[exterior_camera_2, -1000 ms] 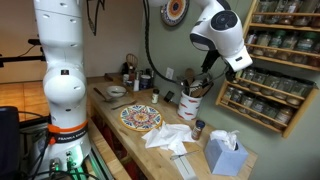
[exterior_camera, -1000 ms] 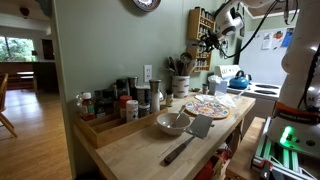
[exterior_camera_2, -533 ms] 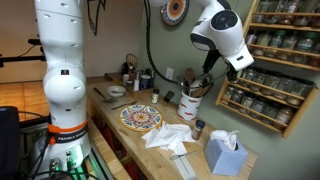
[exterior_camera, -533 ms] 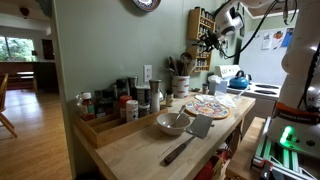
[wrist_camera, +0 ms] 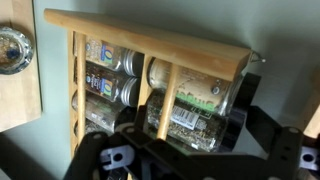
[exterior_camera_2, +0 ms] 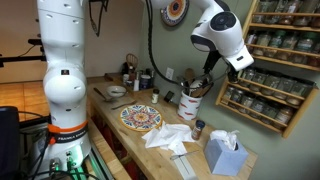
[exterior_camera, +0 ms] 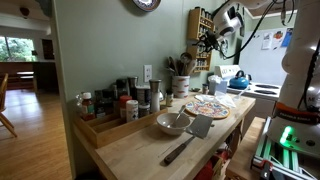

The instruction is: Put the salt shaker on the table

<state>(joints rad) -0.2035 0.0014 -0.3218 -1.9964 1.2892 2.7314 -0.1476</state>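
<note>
Facing the wall-mounted spice rack [wrist_camera: 150, 28], the gripper [wrist_camera: 183, 128] stands with jaws wide astride the salt shaker [wrist_camera: 192, 100], shelved well above the table [exterior_camera: 130, 152]. Probably light, rigid, slippery, breakable glass: best gripped mid-body, across its labelled barrel, gently.

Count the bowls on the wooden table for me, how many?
1. The bowl sits on the table between the tray of jars and the colourful plate. More could hide behind the jars.
</note>
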